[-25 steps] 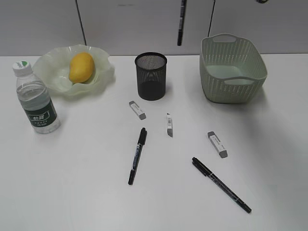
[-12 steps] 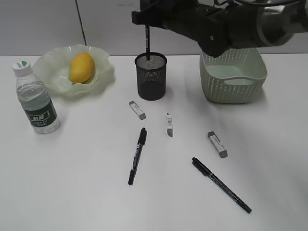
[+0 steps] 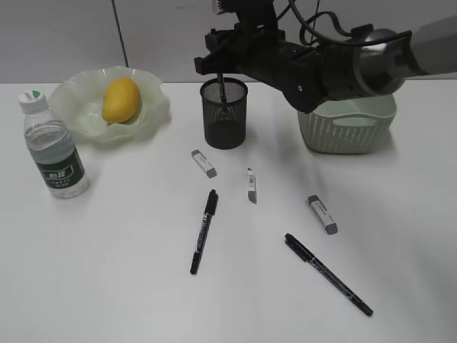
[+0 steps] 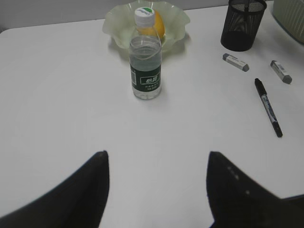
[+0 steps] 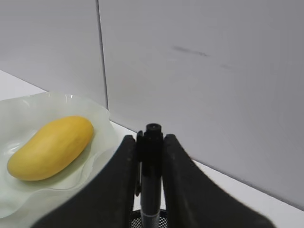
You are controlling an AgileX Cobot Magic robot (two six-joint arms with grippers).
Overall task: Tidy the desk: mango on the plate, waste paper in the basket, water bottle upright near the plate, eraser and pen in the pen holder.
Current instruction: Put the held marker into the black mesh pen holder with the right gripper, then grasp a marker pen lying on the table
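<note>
My right gripper hangs over the black mesh pen holder, shut on a black pen held upright with its lower end inside the holder. In the right wrist view the gripper clamps the pen. The mango lies in the wavy green plate. The water bottle stands upright left of the plate. Two more pens and three erasers lie on the desk. My left gripper is open and empty, hovering above bare desk. No waste paper shows.
The green basket stands at the back right, its top hidden behind my right arm. The left wrist view shows the bottle, plate, pen holder and one pen. A grey wall runs behind the desk.
My right arm came in from the top and lowered. The pen it holds went from hanging high right of the holder to reaching down inside it. Nothing else moved.
</note>
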